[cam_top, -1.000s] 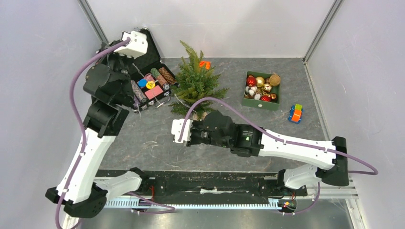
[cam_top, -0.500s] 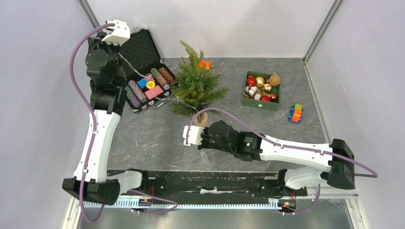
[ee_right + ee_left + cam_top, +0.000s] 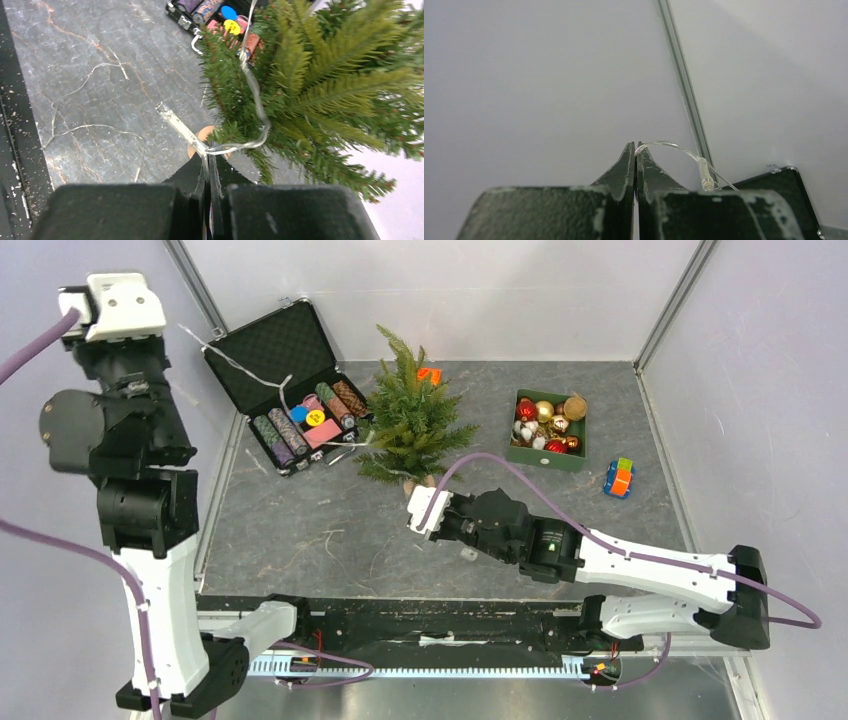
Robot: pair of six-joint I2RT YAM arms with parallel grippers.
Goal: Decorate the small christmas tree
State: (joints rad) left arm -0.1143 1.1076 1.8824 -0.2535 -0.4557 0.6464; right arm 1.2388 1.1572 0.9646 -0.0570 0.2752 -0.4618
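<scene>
The small christmas tree (image 3: 410, 415) stands mid-table on its tan stump (image 3: 201, 136). A clear light string (image 3: 256, 102) is draped through its lower branches. My right gripper (image 3: 207, 161) sits low just in front of the stump, shut on that string. In the top view the string (image 3: 238, 364) runs from the tree over the briefcase lid, up and left towards my raised left arm. My left gripper (image 3: 636, 149) is high by the left wall, shut on the string's end (image 3: 672, 146), with a small bulb (image 3: 705, 174) hanging beside the fingers.
An open black briefcase (image 3: 285, 345) with colourful rolls stands left of the tree. A green box (image 3: 547, 455) of baubles sits to the right, a coloured cube (image 3: 619, 478) beyond it. An orange item (image 3: 429, 374) lies behind the tree. Loose wire lies on the table (image 3: 82, 129).
My left arm has lifted up and swung left, away from the briefcase, drawing the string out. My right gripper has slid right across the table, ending below the tree's stump.
</scene>
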